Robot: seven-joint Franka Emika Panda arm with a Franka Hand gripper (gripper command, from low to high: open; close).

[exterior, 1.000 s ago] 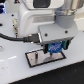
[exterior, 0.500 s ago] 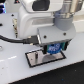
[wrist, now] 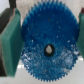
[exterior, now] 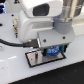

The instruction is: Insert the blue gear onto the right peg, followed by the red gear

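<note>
Fingers grip the blue gear by its toothed rim, above the plate on the tabletop.

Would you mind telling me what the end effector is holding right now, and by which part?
The end effector holds the blue gear, its fingers pressing on opposite sides of the toothed rim. The centre hole stays uncovered.

grey plate (black-rimmed), white table
</note>
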